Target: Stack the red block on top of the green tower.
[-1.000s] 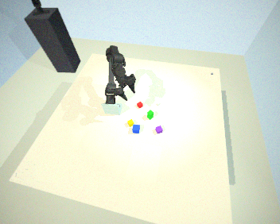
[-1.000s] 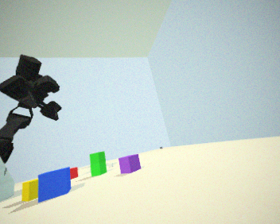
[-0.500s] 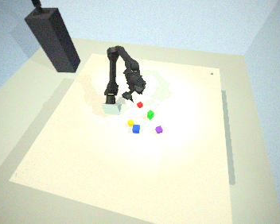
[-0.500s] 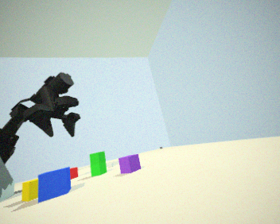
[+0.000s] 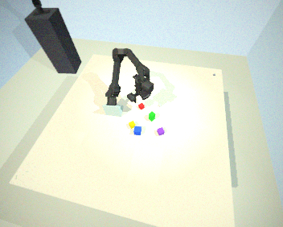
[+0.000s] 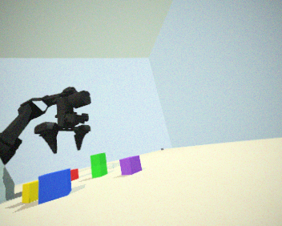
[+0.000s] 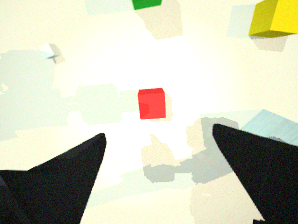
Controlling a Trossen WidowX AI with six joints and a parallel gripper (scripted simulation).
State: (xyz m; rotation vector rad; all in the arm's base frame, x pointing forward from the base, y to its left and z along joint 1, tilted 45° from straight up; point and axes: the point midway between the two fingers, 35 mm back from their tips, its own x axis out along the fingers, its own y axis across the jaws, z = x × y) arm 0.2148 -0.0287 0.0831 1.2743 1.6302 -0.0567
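Cream-coloured and broad, the worktop (image 5: pixel 183 177) carries five small blocks grouped nearer its far edge than its near one, just in front of the arm's base. Largest of what matters is the hand (image 6: pixel 66 147): it hangs above the blocks with its jaws spread almost to their limit and nothing between them, fingertips pointing down. In the wrist view the two dark fingertips frame the target from either side.

Next in size comes the green tower (image 6: pixel 98 164), an upright slab taller than it is wide, standing apart from its neighbours; its narrow footprint suggests it would tip under a sideways nudge. The blue block (image 6: pixel 54 185), purple block (image 6: pixel 130 164) and yellow block (image 6: pixel 30 191) lie closer to the near edge.

Smallest is the red block (image 7: pixel 151 103), lying flat on the worktop, free on all sides, toward the far edge from the tower. It looks rigid, light and smooth-faced, so a centred pinch across two opposite flat faces should hold it squarely.
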